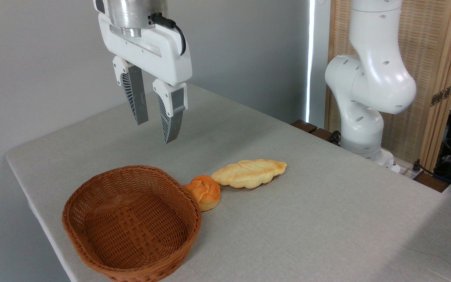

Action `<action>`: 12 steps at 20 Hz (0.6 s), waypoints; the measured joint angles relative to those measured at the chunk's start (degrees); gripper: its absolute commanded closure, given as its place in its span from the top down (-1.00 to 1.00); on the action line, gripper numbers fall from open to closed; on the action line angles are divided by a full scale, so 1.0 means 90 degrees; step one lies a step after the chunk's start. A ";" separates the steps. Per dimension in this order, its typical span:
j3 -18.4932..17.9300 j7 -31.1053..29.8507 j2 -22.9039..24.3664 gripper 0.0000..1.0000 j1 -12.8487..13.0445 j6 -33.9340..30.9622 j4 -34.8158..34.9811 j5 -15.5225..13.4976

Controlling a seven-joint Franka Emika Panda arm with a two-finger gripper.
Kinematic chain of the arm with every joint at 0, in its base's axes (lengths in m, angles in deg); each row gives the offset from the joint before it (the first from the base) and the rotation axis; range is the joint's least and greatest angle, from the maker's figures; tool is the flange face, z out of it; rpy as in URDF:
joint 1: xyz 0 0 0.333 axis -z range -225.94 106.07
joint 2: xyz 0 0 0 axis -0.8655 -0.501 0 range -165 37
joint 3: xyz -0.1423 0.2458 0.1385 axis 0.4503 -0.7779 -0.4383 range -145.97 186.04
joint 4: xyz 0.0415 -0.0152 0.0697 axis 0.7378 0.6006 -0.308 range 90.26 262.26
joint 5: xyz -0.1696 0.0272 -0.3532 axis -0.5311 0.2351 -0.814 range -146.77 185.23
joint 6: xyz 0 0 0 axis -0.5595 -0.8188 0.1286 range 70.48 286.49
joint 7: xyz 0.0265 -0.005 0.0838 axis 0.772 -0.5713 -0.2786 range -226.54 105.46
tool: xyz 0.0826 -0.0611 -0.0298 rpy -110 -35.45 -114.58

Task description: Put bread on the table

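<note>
The bread (249, 172), a long braided pale yellow loaf with toasted patches, lies flat on the grey-beige table (311, 219), just right of the wicker basket. My gripper (156, 132) hangs open well above the table, up and to the left of the loaf and above the basket's far rim. Nothing is between its ribbed fingers (170, 117).
A brown wicker basket (131, 223) with nothing in it stands at the front left. A small round orange-brown bun (204, 192) rests against its right rim, touching the loaf's left tip. The arm's white base (366, 98) rises at the back right, with cables beyond the table's right edge.
</note>
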State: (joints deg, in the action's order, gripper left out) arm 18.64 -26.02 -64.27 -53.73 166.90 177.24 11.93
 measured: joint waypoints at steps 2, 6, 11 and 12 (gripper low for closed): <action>0.0306 -0.0085 -0.0005 1.00 -0.0257 -0.0011 0.0001 0.0213; 0.0318 -0.0140 -0.0015 1.00 -0.0308 -0.0015 0.0001 0.0349; 0.0084 -0.0142 -0.0018 1.00 -0.0250 -0.0043 0.0015 0.0349; 0.0080 -0.0141 -0.0019 1.00 -0.0242 -0.0091 0.0017 0.0351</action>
State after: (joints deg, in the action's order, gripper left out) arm 19.36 -27.29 -64.44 -55.91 166.08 177.39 15.09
